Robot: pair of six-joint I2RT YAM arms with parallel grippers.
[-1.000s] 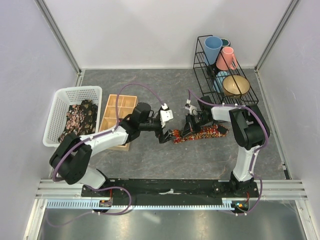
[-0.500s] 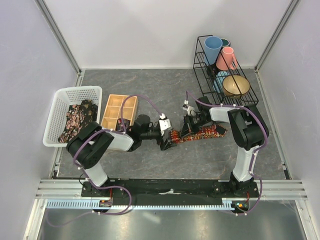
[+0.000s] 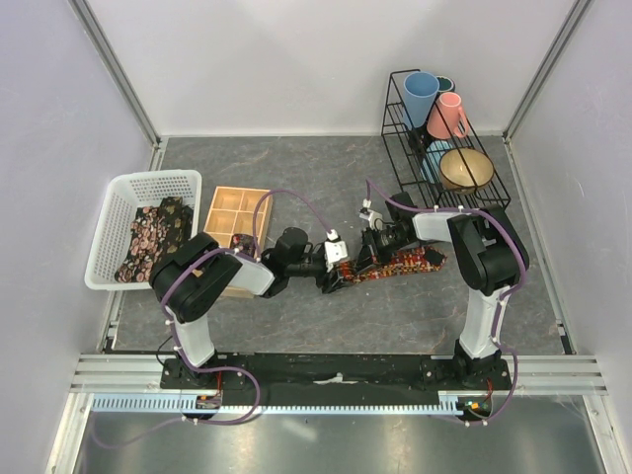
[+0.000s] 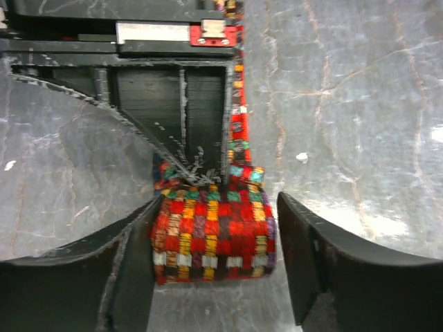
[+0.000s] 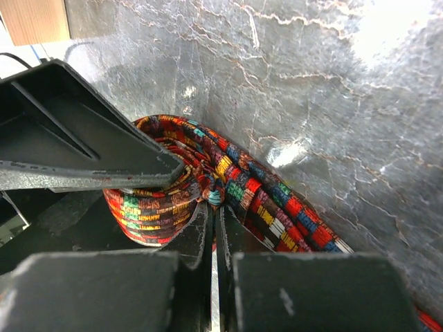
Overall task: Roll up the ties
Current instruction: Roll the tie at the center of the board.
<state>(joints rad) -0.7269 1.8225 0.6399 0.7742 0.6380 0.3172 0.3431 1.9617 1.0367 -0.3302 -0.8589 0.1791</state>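
Note:
A tie with a red, yellow, green and blue check print (image 3: 410,262) lies on the grey table, its left end wound into a roll (image 4: 211,238). My left gripper (image 4: 214,273) is open astride the roll. Its left finger (image 4: 135,277) touches the roll and its right finger (image 4: 304,259) stands a little apart. In the top view it (image 3: 331,278) is low at the roll's left side. My right gripper (image 5: 214,211) is shut on the tie (image 5: 277,200) at the roll's centre; in the top view it (image 3: 363,259) is just right of the left gripper. Dark floral ties (image 3: 153,237) lie in the white basket.
A white basket (image 3: 118,193) stands at the left. A wooden tray (image 3: 237,212) with compartments is beside it, behind my left arm. A black wire rack (image 3: 494,193) with cups and a bowl stands at the back right.
My left arm has folded in, its elbow swinging away from the near edge, and its gripper has slid right and come down around the roll. My right gripper has hardly moved.

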